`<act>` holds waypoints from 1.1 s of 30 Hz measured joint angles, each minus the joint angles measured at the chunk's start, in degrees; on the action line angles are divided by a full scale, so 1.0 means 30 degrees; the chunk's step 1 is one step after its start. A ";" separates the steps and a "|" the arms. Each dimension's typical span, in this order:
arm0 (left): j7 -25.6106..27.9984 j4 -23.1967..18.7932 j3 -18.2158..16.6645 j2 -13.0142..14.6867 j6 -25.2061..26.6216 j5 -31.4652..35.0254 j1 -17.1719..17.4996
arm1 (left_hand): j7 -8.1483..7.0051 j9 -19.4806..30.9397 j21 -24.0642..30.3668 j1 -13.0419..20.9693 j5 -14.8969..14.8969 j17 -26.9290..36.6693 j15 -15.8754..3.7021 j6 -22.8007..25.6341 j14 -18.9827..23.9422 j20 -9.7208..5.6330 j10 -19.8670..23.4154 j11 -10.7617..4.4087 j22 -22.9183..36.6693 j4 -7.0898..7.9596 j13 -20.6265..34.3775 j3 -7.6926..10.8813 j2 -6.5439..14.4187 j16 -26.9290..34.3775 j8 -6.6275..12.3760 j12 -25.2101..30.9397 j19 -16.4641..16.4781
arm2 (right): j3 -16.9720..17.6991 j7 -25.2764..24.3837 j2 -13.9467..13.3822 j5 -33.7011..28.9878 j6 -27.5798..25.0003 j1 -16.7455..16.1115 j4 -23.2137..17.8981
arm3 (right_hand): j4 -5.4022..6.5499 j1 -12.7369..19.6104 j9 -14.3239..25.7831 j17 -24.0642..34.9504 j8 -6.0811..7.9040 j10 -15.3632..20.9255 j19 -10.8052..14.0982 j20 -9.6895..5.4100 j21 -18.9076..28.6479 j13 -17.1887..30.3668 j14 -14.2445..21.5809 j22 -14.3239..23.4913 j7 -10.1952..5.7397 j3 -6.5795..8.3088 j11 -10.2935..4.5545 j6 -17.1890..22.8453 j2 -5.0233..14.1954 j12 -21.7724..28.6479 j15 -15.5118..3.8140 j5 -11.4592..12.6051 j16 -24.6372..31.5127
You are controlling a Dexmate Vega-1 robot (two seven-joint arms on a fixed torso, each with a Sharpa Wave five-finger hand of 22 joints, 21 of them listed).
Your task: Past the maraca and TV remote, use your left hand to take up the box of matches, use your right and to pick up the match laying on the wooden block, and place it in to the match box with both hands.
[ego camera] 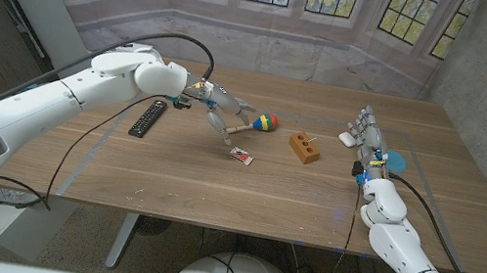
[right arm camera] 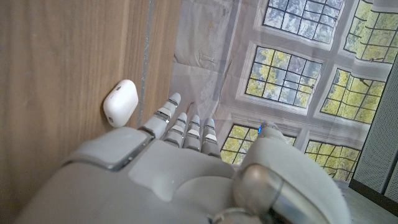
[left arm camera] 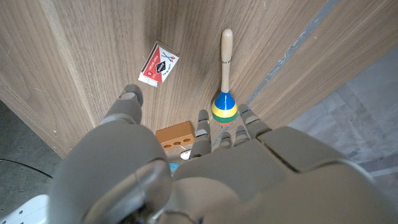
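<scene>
— Where is the matchbox (ego camera: 240,156) to be found?

— It is seen lying flat on the wooden tabletop (ego camera: 215,186), printed face up, just in front of the maraca (ego camera: 256,124) and well apart from the wooden block (ego camera: 304,148). In the left wrist view the matchbox (left arm camera: 158,63) is shown beside the maraca's handle, not touching it.

— How is the left hand (ego camera: 218,112) held?

— It is held above the tabletop, between the TV remote (ego camera: 148,118) and the maraca, with its fingers (ego camera: 225,127) spread and pointed down towards the matchbox. Nothing is grasped by it; a gap is seen between the fingertips and the box.

— And the right hand (ego camera: 366,132)?

— It is placed near the right side of the tabletop, fingers extended and apart, with nothing held. A small white rounded case (right arm camera: 120,102) is seen just beside its fingers in the right wrist view, and a blue round object (ego camera: 397,161) lies close by.

— Is the match visible?

— It can be made out on the block, sticking up from one of the holes in the block's (left arm camera: 176,136) top.
</scene>
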 measured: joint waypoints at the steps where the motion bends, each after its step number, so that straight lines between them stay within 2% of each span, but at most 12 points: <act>1: 0.0016 0.0031 0.0007 -0.0016 -0.0040 0.0049 -0.0003 | -0.0043 0.0000 0.0000 0.0000 0.0000 0.0000 -0.0031 0.0044 0.0023 -0.0073 0.0001 0.0001 0.0000 0.0000 0.0000 0.0000 0.0000 0.0000 0.0000 0.0000 0.0074 | 0.0004 -0.0017 0.0006 0.0001 0.0016 -0.0006 0.0004 | 0.0000 0.0000 0.0000 0.0000 0.0000 0.0000 0.0006 0.0006 0.0000 0.0000 0.0000 0.0000 0.0000 0.0000 0.0000 0.0000 0.0000 0.0000 0.0000 0.0000 0.0000; 10: 0.0708 0.0147 0.0027 -0.0023 -0.0740 0.0835 0.0095 | -0.0228 -0.0002 0.0077 0.0219 0.0000 -0.0001 -0.0410 0.0381 0.0294 -0.0312 -0.0103 -0.0100 0.0000 0.0002 -0.0001 -0.0111 -0.0134 0.0140 0.0154 0.0095 0.0315 | 0.0102 -0.0137 0.0144 0.0067 0.0214 -0.0151 0.0138 | 0.0001 0.0000 0.0001 -0.0001 0.0000 0.0000 0.0070 0.0069 0.0000 0.0001 -0.0001 0.0000 0.0000 -0.0001 -0.0001 0.0000 0.0000 0.0000 0.0000 0.0000 0.0000; 14: 0.1235 0.0125 0.0003 0.0058 -0.1075 0.1305 0.0307 | -0.0122 0.0090 0.0129 0.0594 0.0000 0.0098 -0.0395 0.0538 0.0542 -0.0340 0.0071 -0.0273 0.0000 0.0001 -0.0002 -0.0110 0.0241 0.0149 0.0276 0.0096 0.0342 | 0.0148 -0.0168 0.0206 0.0108 0.0313 -0.0228 0.0200 | 0.0001 0.0000 0.0000 -0.0001 0.0000 0.0000 0.0069 0.0069 0.0000 0.0000 0.0000 0.0000 0.0000 -0.0001 0.0000 0.0000 0.0000 -0.0001 0.0000 0.0000 0.0000; 25: 0.2877 -0.0136 -0.0370 0.0336 -0.1702 0.2417 0.0989 | -0.0065 0.0178 0.0129 0.0669 0.0079 0.0097 -0.0606 0.1436 0.1076 -0.0609 0.0601 -0.0347 -0.0001 0.0078 -0.0003 -0.0187 0.0167 0.0297 0.0577 0.0372 0.0754 | 0.0225 -0.0213 0.0313 0.0205 0.0494 -0.0369 0.0330 | 0.0002 0.0000 0.0000 -0.0003 0.0000 0.0000 0.0069 0.0068 0.0000 0.0000 -0.0001 0.0000 -0.0001 -0.0001 0.0000 -0.0001 0.0000 -0.0001 0.0000 0.0000 0.0000; 33: 0.4126 -0.0377 -0.0660 0.0553 -0.1884 0.3190 0.1583 | 0.0004 0.0213 0.0289 0.0668 0.0077 0.0096 -0.0739 0.2255 0.1435 -0.0558 0.1002 -0.0373 0.0000 0.0160 -0.0004 -0.0268 0.0167 0.0297 0.0743 0.0373 0.1051 | 0.0281 -0.0214 0.0340 0.0298 0.0575 -0.0482 0.0371 | -0.0080 0.0000 0.0000 -0.0004 0.0000 0.0000 0.0068 0.0067 0.0000 0.0000 0.0000 -0.0001 -0.0001 0.0081 0.0000 -0.0001 0.0000 -0.0001 0.0000 0.0000 0.0000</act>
